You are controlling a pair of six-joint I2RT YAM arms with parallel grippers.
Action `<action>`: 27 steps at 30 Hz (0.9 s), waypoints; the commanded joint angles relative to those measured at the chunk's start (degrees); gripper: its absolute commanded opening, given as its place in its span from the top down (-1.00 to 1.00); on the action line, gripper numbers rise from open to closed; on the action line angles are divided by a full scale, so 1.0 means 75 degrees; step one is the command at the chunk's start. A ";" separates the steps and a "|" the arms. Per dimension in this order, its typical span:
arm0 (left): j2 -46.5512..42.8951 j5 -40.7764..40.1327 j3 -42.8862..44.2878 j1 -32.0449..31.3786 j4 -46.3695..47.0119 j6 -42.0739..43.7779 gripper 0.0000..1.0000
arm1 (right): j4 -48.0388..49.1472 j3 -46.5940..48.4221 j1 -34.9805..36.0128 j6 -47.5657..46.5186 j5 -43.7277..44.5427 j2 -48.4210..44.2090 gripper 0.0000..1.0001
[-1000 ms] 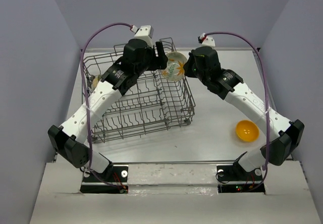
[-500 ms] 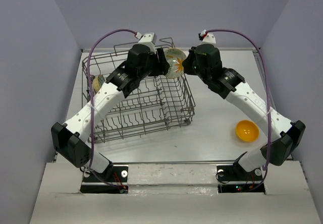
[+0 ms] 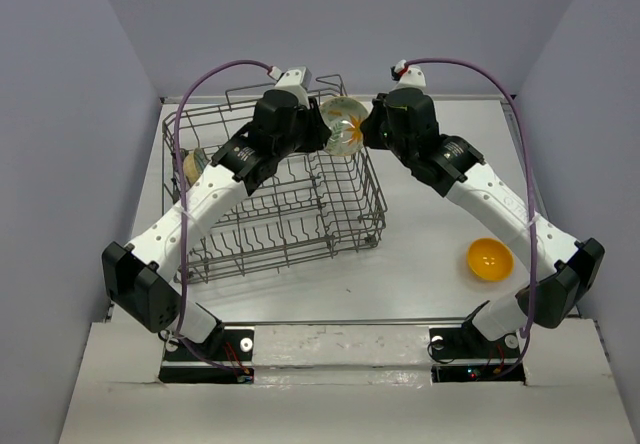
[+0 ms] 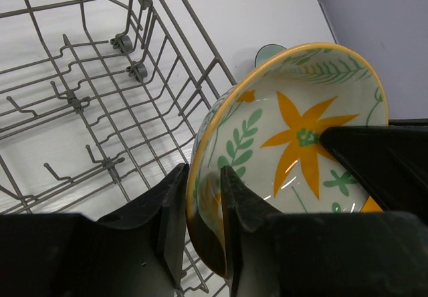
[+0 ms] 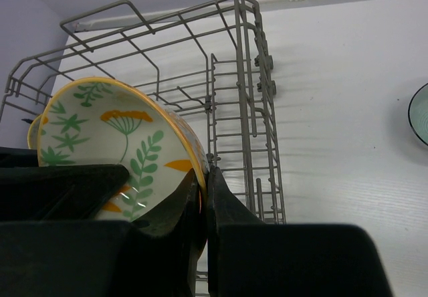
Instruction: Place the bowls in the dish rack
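The white bowl with the green-orange leaf pattern [image 3: 343, 129] hangs in the air over the far right rim of the grey wire dish rack [image 3: 270, 214]. My right gripper [image 3: 368, 129] is shut on its rim, as the right wrist view [image 5: 204, 190] shows. My left gripper [image 3: 322, 129] is closing on the opposite rim, one finger inside and one outside the bowl [image 4: 294, 136]. The plain orange-yellow bowl [image 3: 490, 259] lies on the table at the right. The pale teal bowl [image 4: 271, 53] peeks out behind the held bowl.
A bowl [image 3: 192, 161] sits in the rack's far left corner, partly hidden by my left arm. The rack's upright tines [image 4: 73, 100] lie below the held bowl. The grey walls close in on both sides.
My left gripper closed partway at the bowl and now straddles its rim. The right gripper lifted the bowl slightly toward the far side.
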 commanded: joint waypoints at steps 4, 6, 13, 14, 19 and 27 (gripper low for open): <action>-0.0528 -0.0190 -0.0053 0.0026 0.0179 0.0090 0.23 | 0.0815 0.0256 0.0082 -0.0053 0.0172 -0.0012 0.98; -0.0586 -0.0271 -0.0064 0.0026 0.0167 0.0114 0.14 | 0.0815 0.0233 0.0082 -0.0064 0.0196 0.0000 0.98; -0.0563 -0.0389 -0.0018 0.0014 0.0085 0.0207 0.10 | 0.0827 0.0174 0.0082 -0.0076 0.0290 -0.0047 0.98; -0.0551 -0.0389 -0.0018 0.0026 0.0073 0.0196 0.16 | 0.0838 0.0174 0.0082 -0.0076 0.0301 -0.0059 0.98; -0.0516 -0.0401 -0.0029 0.0014 0.0085 0.0184 0.32 | 0.0827 0.0139 0.0082 -0.0123 0.0360 -0.0059 0.98; -0.0399 -0.0377 0.0041 0.0014 0.0038 0.0231 0.76 | 0.0827 0.0151 0.0082 -0.0135 0.0313 -0.0035 0.98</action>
